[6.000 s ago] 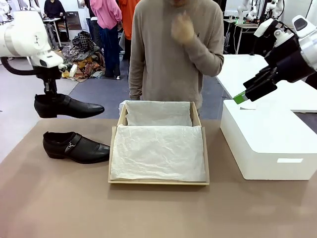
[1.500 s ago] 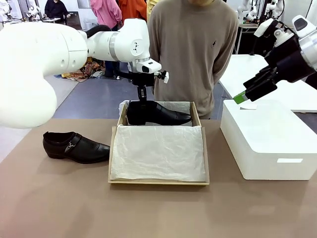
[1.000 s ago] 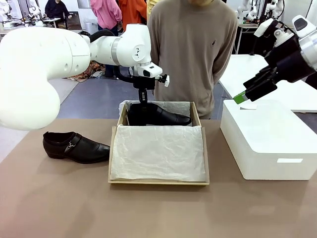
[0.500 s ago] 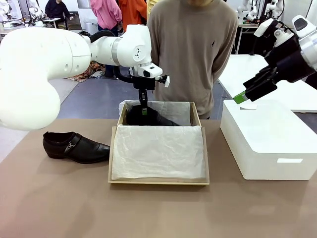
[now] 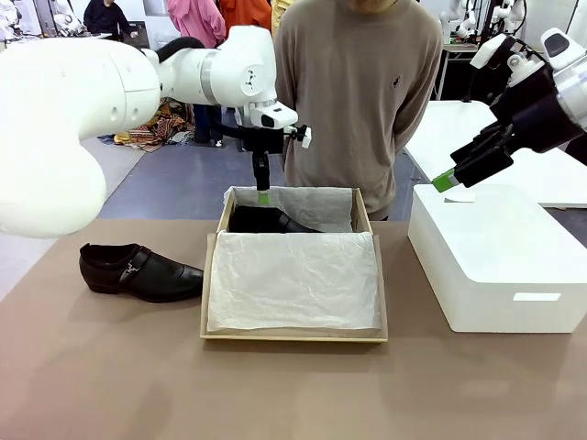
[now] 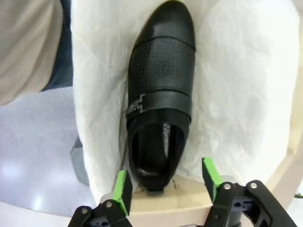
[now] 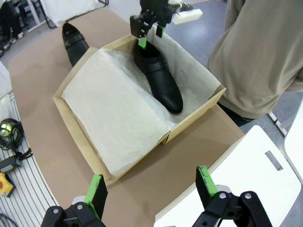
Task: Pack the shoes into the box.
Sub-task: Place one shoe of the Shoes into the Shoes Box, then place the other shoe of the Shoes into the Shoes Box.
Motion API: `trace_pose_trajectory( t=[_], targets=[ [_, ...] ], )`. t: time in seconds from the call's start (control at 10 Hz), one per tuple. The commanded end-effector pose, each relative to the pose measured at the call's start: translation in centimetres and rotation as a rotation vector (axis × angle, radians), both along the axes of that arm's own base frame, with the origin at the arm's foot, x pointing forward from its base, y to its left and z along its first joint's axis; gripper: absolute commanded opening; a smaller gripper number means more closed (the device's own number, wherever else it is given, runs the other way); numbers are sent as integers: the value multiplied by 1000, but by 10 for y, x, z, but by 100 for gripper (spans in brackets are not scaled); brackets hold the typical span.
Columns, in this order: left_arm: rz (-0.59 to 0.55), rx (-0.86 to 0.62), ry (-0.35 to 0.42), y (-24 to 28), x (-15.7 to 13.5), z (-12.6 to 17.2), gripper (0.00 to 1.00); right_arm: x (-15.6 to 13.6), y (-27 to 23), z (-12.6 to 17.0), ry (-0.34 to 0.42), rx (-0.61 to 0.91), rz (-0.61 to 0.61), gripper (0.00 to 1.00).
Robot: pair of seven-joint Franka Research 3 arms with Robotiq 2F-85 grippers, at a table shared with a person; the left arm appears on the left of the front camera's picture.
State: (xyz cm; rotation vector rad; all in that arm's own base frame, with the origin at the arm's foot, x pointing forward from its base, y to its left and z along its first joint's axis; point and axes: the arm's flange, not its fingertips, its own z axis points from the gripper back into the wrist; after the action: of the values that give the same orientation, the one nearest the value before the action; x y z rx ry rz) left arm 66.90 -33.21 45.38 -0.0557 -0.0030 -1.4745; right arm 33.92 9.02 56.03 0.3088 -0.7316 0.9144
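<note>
1. One of the shoes (image 5: 268, 220) lies inside the box (image 5: 209, 286), in its far half, on its sole. Its heel is toward the robot's left side and its toe points toward the robot's right.
2. In the left wrist view this shoe (image 6: 161, 94) rests on white tissue paper (image 6: 236, 94), with its strap and small metal buckle facing up. The heel end is next to the cardboard wall (image 6: 175, 201).
3. The near half of the box is covered by a flat sheet of tissue paper (image 5: 293, 280), and nothing lies on it.
4. The other shoe (image 5: 138, 272) stands on the brown table (image 5: 110, 367), right beside the box on the robot's left. Its toe points toward the box.
5. The left gripper (image 5: 263, 195) hangs straight down over the heel of the boxed shoe. The front view shows a small gap between its fingertips and the leather.
6. The left gripper's (image 6: 165, 184) jaws stand wide, one green pad on each side of the heel opening, and they grip nothing.
7. The right gripper (image 5: 445, 181) is held in the air above the far left corner of a large white box (image 5: 495, 266), which sits on the table to the right of the shoebox.
8. The right gripper's (image 7: 150, 185) jaws are spread wide and are empty.
9. A person (image 5: 358, 101) in a beige top stands at the far edge of the table, just behind the box.
</note>
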Motion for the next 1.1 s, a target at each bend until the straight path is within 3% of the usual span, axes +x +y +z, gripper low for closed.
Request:
trace_pose_trajectory(
  t=[0.0,0.2,0.3,1.0],
  targets=[
    [17,-19,31,10,-3,21,100,0,0,0,-5,4,0,100],
    [34,-41,39,34,-7,39,100,0,0,0,-5,4,0,100],
    [14,-6,8,12,-4,23,100,0,0,0,-5,4,0,100],
    [14,-6,8,12,-4,23,100,0,0,0,-5,4,0,100]
  ],
)
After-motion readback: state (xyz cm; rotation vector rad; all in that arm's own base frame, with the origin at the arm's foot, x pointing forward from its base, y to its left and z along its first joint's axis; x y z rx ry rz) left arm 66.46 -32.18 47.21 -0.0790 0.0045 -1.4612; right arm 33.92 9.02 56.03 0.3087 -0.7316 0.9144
